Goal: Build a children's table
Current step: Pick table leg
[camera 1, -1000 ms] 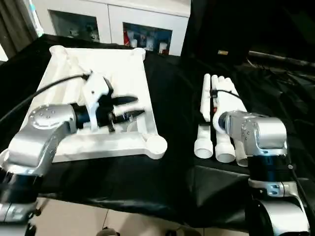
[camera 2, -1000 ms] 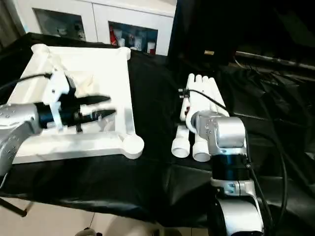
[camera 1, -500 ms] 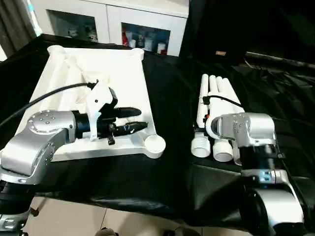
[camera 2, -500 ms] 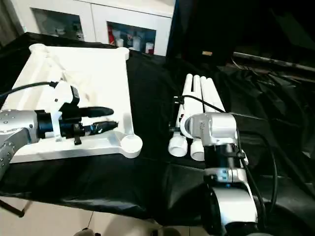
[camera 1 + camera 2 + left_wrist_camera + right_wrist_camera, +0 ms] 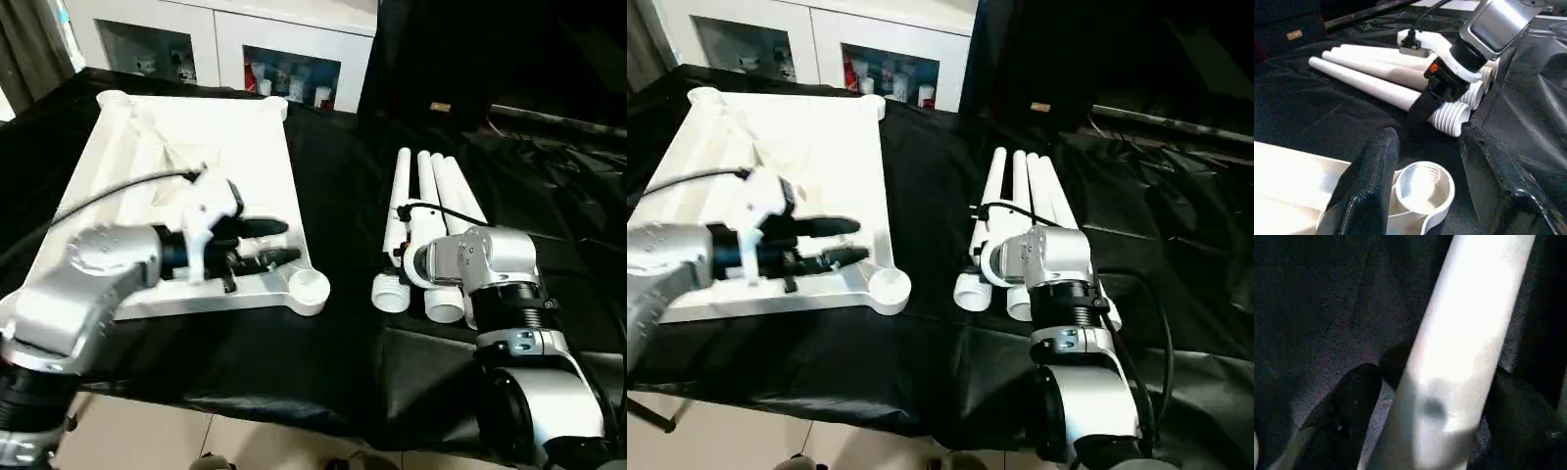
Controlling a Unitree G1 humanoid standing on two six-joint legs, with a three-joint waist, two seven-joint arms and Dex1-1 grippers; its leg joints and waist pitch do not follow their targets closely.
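Note:
The children's table lies in parts on a black cloth. Its white top (image 5: 245, 137) rests upside down at the left, ribbed side up, with a round corner socket (image 5: 312, 285) at the near right. My left gripper (image 5: 276, 242) hovers open over that near edge, pointing at the socket (image 5: 1425, 186), holding nothing. Four white tube legs (image 5: 441, 186) lie side by side at the right. My right gripper (image 5: 398, 257) is down at the leftmost leg (image 5: 1464, 333) near its collared end, one finger (image 5: 1352, 406) on each side, and a strip of cloth shows between finger and tube.
A white cabinet (image 5: 245, 49) with glass doors stands behind the table. Dark equipment (image 5: 490, 59) fills the back right. The black cloth (image 5: 343, 343) hangs over the near table edge, with floor below. A black cable (image 5: 108, 191) arcs over my left arm.
My right gripper has swung left and down astride the leftmost leg and its fingers have narrowed. That leg's near end now sits a little apart from the others. The left gripper stays roughly put.

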